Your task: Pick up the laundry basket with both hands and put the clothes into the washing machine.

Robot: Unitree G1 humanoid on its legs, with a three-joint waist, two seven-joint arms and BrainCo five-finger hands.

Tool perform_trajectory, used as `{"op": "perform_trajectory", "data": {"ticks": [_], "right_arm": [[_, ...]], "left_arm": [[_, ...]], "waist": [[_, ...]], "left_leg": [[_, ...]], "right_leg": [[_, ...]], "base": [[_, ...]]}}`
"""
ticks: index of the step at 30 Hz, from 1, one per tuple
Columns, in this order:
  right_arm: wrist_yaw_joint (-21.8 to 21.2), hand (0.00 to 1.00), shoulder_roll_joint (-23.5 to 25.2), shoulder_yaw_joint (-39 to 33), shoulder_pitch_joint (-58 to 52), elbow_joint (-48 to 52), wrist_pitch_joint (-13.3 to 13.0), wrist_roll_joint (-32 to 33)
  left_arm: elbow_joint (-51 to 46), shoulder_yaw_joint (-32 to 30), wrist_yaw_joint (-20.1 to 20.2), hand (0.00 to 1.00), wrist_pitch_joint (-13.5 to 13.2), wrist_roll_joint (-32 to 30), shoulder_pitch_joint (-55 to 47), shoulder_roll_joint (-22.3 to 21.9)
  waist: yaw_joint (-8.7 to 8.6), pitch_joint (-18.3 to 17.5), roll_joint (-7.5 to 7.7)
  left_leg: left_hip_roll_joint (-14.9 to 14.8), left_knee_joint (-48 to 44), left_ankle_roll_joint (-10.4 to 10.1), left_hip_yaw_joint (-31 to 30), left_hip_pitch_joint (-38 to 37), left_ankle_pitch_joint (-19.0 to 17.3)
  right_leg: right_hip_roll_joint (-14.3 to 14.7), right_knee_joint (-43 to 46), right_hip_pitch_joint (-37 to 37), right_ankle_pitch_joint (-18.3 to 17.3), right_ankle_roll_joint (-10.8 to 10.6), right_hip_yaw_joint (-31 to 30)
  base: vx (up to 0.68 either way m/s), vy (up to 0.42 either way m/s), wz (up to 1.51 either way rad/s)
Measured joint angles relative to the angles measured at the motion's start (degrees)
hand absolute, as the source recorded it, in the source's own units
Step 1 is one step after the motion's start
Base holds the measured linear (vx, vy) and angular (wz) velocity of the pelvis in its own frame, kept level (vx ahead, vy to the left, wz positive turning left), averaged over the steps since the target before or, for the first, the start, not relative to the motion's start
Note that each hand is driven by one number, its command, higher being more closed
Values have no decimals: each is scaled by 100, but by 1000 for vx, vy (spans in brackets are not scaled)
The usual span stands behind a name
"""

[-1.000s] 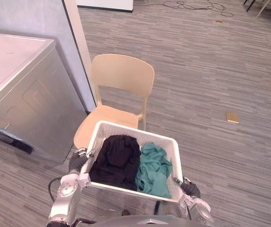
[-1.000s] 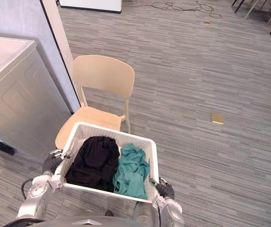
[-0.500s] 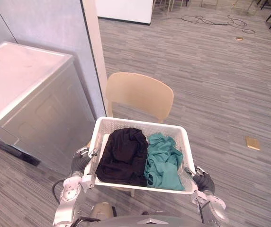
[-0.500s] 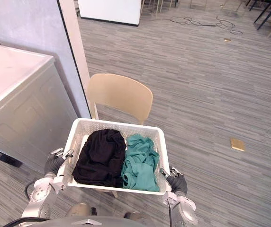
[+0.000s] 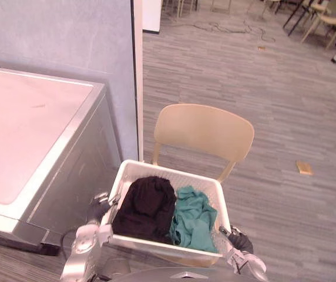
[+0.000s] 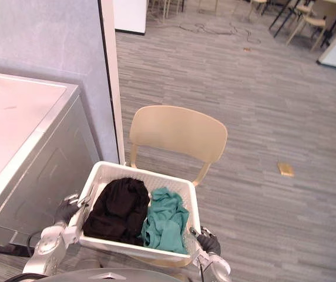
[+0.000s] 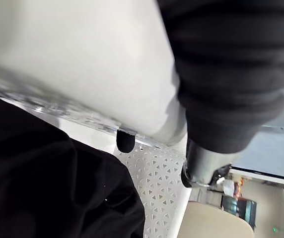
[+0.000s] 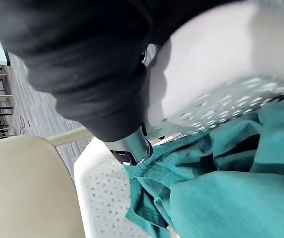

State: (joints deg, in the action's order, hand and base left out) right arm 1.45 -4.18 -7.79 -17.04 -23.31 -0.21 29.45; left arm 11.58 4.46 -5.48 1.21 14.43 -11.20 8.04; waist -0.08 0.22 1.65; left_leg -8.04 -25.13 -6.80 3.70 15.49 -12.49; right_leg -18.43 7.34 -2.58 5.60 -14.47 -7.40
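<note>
Gripping the white perforated plastic laundry basket [image 5: 169, 173] by its side rims, the left hand [image 5: 99, 207] and right hand [image 5: 239, 241] curl their fingers over the edges. Inside lie a black garment [image 5: 146, 205] and a teal garment [image 5: 192, 217], touching. A beige plastic chair [image 5: 204, 131] stands just beyond, and a silver-grey washing machine [image 5: 33, 147] stands to the left.

Head stereo pair sits high above the laundry basket [image 5: 174, 175], looking steeply down and forward: washing machine [image 5: 27, 135] at left, chair [image 5: 206, 129] just beyond the basket, floor [image 5: 285, 106] far and right. Both eyes share all that, slightly offset sideways. Left wrist camera hugs the basket's left rim, very close, looking across the black garment [image 7: 42, 183]. Right wrist camera hugs the right rim, looking over the teal garment [image 8: 221, 188] toward the chair.
</note>
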Motion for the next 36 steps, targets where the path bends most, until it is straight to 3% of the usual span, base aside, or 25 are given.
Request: {"op": "perform_trajectory", "data": {"ticks": [2, 3, 4, 6, 8, 9, 14, 18, 24, 30, 36], "right_arm": [[-3, 100, -25, -7, 91, -2, -1, 29], [-4, 100, -11, 17, 79, -5, 5, 51], [-7, 100, 27, 74, 62, -9, 10, 51], [-17, 100, 22, 139, 81, -10, 18, 50], [-17, 100, -38, 140, 109, -9, 14, 50], [-18, 100, -102, 154, 165, -1, 14, 50], [-13, 100, -289, 67, 308, 12, -5, 53], [59, 100, -627, 24, 627, 217, -8, -15], [528, 100, -1035, 10, 2162, 427, -119, -45], [804, 100, -1551, 102, 4309, -496, -124, -58], [982, 100, -1903, 738, 6239, -1832, -117, -48]], "left_arm": [[-152, 38, -3, 100, -2, -14, 250, 46], [-197, 39, -3, 100, -4, -16, 285, 74], [-210, 41, -5, 100, -26, -21, 347, 158], [-209, 38, -35, 100, -27, -29, 380, 234], [-202, 76, -55, 100, -27, -28, 394, 228], [-203, 110, -67, 100, -27, -26, 478, 222], [-195, 416, -168, 100, -28, -32, 1103, 136], [-193, 494, -267, 100, -141, -50, 1401, -53], [-93, 388, -797, 100, -392, 150, 2612, -2], [706, 155, -1280, 100, -481, 356, 3824, 38], [2074, -47, -1610, 100, -531, 543, 5136, 284]], "waist": [[-34, 0, -144], [-47, 7, -155], [-98, 56, -230], [-144, 63, -183], [-165, 87, -159], [-167, 80, -72], [-238, 377, -75], [-195, 512, -82], [-127, 1133, -149], [-124, 1589, -273], [-152, 2089, -369]], "left_leg": [[41, 63, 188, 325, 18, -3], [33, 112, 232, 410, 2, 1], [-25, 177, 285, 565, -32, 24], [-66, 429, 353, 798, -206, 127], [-76, 650, 306, 943, -349, 255], [-85, 754, 252, 1036, -353, 340], [-170, 1385, -4, 878, -366, 941], [-387, 2114, -212, 729, -448, 1455], [-423, 2910, -188, 733, -37, 2231], [-337, 2950, -132, 757, 305, 2396], [-319, 2957, -105, 734, 582, 2565]], "right_leg": [[-35, -22, -400, 718, 422, -125], [-29, 10, -480, 797, 522, -119], [59, 286, -670, 581, 519, -121], [366, 806, -967, -101, 650, 350], [548, 684, -933, -399, 728, 812], [570, 465, -882, -403, 759, 968], [775, -355, -615, -463, 651, 1118], [1066, -441, -726, -464, 828, 1288], [1220, -658, -1404, 51, 849, 1343], [1153, -702, -1771, 252, 819, 1291], [1139, -688, -2051, 406, 829, 1287]], "base": [[-12, 368, -79], [-21, 239, -59], [-22, 89, -46], [-22, 32, -57], [-42, -49, -52], [-59, -91, -40], [-96, -176, 7], [-140, -126, 13], [-140, -47, -6], [-69, 13, -3], [-82, 16, -1]]}}
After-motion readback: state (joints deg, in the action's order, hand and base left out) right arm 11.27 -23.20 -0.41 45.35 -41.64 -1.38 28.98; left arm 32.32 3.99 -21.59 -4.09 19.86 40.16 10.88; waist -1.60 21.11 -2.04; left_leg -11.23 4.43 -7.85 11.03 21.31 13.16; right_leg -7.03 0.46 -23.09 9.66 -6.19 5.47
